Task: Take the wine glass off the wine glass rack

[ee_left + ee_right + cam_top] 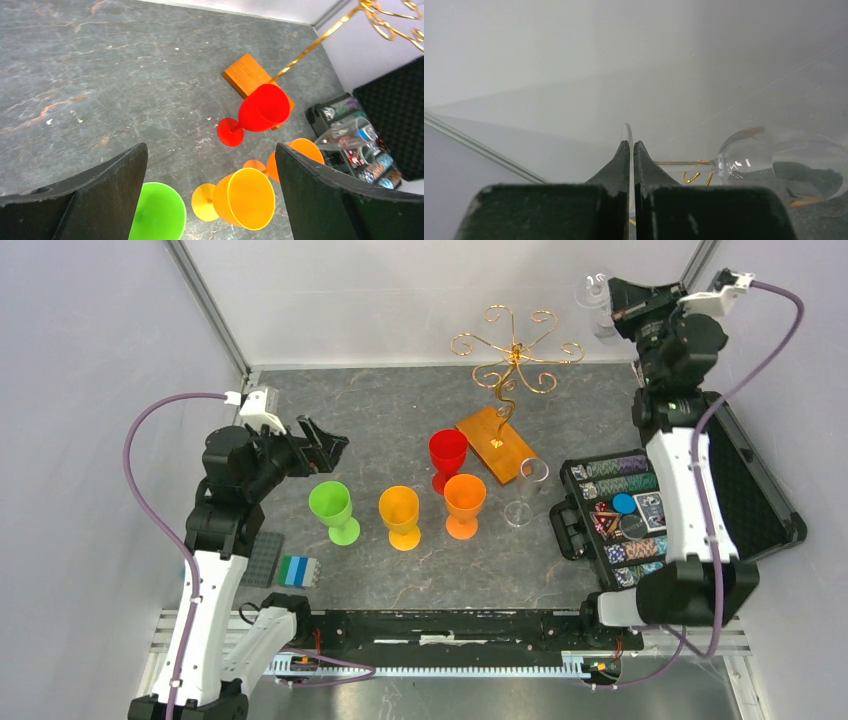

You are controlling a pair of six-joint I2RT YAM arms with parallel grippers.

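Pinching its foot, the right tool [631,145] holds the wine glass [774,157] upside down.

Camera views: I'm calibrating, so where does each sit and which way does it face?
Top external: above and behind, looking down on the table; left arm, right arm show.
Left wrist: over the table, facing down at the red goblet; open left gripper shows.
Right wrist: raised, facing the wall; right gripper shut on the wine glass.
Shared: top and left wrist see the wine glass rack.

Overhead and left-wrist views share the wine glass rack [487,432].
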